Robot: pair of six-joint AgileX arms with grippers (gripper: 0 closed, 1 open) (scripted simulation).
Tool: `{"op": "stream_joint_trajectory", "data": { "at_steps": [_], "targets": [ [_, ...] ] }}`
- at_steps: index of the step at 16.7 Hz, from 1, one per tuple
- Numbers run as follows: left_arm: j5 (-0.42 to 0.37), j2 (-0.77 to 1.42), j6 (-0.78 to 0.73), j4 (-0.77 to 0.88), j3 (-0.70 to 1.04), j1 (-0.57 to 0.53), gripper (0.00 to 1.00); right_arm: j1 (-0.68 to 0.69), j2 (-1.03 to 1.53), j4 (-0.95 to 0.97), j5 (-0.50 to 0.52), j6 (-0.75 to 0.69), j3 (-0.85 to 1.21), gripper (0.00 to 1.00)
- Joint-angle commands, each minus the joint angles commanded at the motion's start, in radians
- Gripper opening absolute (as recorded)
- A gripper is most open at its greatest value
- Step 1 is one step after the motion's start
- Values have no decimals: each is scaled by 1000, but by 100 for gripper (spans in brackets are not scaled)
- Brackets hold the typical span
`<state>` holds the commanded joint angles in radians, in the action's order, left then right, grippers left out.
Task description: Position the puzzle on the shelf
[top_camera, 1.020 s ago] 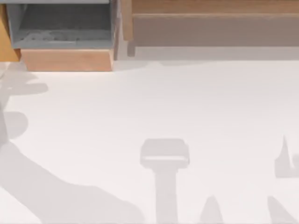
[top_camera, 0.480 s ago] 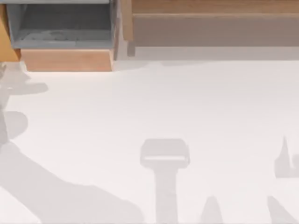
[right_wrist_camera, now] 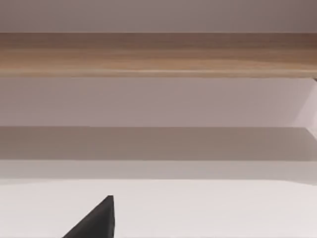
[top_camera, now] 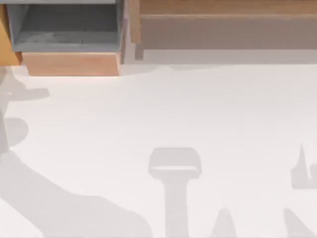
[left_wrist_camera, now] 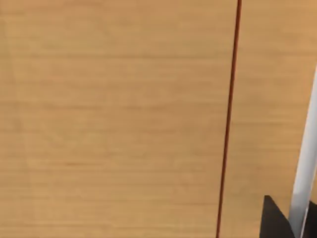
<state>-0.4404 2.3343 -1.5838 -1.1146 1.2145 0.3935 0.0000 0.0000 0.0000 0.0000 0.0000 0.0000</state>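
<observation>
From above, the shelf [top_camera: 225, 29] runs along the worktop's [top_camera: 163, 109] far edge at right, a grey-lined box [top_camera: 69, 34] left of it. My left wrist faces a wood panel [left_wrist_camera: 114, 119]. My right wrist faces the shelf [right_wrist_camera: 158, 54]. I cannot tell either end effector's state or where the puzzle lies.

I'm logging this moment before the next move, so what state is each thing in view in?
Long brown wooden shelf: standing at the table's far edge, right of centre, grey-brown recess bare.
Grey-lined box with light wood front: open, far left, nothing visible inside.
White table: crossed by arm shadows.
Left hand's dark fingertip: close against a wood panel.
Right hand's dark fingertip: facing the shelf.
</observation>
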Motion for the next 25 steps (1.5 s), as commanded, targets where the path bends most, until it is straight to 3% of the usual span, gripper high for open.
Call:
{"op": "stream_joint_trajectory", "data": {
  "at_steps": [8,15,25],
  "targets": [
    [-6,-6,6,-6,-18,14,0,0,0,0,0,0,0,100],
    [-62,-105,4,-125,-263,62,0,0,0,0,0,0,0,100],
    [-107,-159,2,-193,-376,104,0,0,0,0,0,0,0,100]
  ]
}}
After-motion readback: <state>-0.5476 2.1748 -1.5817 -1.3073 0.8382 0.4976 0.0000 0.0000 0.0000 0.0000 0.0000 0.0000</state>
